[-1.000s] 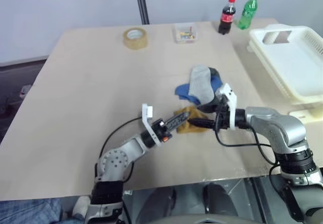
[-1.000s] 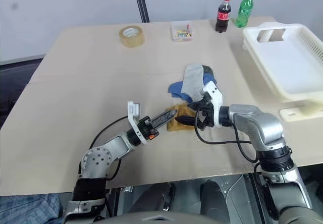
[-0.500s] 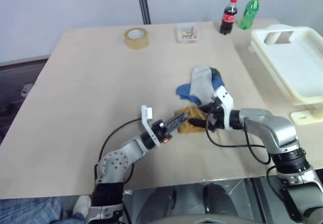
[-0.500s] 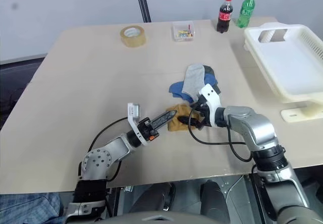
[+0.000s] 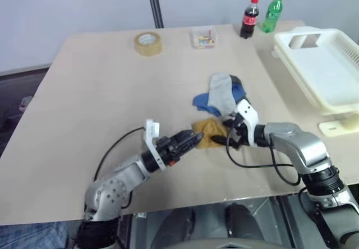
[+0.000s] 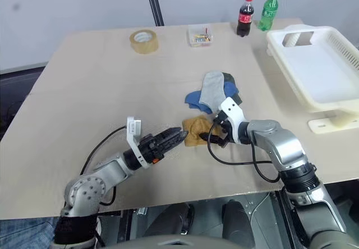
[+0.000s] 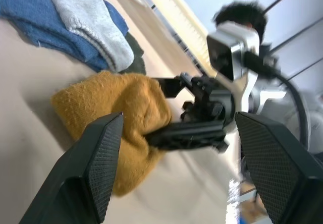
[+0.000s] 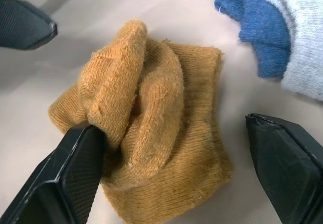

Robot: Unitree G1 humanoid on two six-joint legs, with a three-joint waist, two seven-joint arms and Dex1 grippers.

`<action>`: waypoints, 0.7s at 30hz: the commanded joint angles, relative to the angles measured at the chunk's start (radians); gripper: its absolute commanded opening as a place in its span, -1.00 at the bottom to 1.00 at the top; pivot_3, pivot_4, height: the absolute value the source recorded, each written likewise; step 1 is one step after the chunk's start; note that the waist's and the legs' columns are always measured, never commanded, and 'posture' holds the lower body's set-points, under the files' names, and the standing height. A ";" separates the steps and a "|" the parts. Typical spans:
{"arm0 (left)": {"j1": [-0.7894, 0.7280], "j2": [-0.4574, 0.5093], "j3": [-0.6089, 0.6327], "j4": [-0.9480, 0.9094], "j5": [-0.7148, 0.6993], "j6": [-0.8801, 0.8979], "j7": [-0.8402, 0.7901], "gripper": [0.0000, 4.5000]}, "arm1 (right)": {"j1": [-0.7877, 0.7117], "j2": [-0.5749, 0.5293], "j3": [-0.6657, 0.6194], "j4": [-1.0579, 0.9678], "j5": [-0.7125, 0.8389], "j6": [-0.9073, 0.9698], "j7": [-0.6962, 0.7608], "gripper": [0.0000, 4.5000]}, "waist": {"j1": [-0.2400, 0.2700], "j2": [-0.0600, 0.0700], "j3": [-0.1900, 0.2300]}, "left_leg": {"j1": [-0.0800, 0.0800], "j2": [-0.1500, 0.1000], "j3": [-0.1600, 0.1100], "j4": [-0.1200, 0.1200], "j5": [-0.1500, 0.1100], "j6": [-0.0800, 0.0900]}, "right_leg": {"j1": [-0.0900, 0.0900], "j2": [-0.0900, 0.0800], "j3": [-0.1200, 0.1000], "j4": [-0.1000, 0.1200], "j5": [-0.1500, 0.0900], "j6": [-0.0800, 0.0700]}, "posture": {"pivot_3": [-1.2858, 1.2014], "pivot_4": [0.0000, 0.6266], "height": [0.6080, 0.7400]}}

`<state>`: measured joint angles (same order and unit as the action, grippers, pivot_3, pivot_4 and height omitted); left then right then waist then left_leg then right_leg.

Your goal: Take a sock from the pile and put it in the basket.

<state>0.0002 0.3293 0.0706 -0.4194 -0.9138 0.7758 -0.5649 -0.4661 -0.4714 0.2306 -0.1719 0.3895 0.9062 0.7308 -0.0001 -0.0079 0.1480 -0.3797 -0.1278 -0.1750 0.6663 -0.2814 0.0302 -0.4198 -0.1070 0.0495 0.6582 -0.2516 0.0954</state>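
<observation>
Sock [image 8: 151,138] lay crumpled on the table [image 5: 101,92], just beside the pile [image 5: 221,95].
You had both grippers gaping wide: right gripper [image 8: 171,183] straddling the sock, one finger [image 8: 75,168] touching it; left gripper [image 5: 188,141] level beside it, empty.

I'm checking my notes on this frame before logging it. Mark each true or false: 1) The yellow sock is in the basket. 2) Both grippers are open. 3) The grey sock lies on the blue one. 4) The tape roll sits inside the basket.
1) False: the yellow sock lies on the table, bunched between the grippers; the basket holds no sock.
2) True: left gripper and right gripper are both open.
3) True: the grey sock lies over the blue sock.
4) False: the tape roll sits on the table.
</observation>
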 commanded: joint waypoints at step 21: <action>0.018 0.038 0.001 -0.055 0.048 -0.080 -0.022 0.68 | 0.020 0.026 -0.004 0.012 0.045 0.039 0.042 -0.99 | -0.007 0.000 0.000 | 0.000 0.000 0.000 -0.001 0.000 0.000 | 0.000 0.000 0.000 0.000 0.000 0.000 | 0.03 -0.52 1.00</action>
<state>0.0134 0.3592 0.0689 -0.4274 -0.8636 0.7121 -0.5819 -0.4541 -0.4506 0.2380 -0.1671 0.4175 0.9230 0.7774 -0.0074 -0.0078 0.1481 -0.3797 -0.1277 -0.1753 0.6655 -0.2815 0.0302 -0.4199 -0.1070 0.0492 0.6579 -0.2516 0.0954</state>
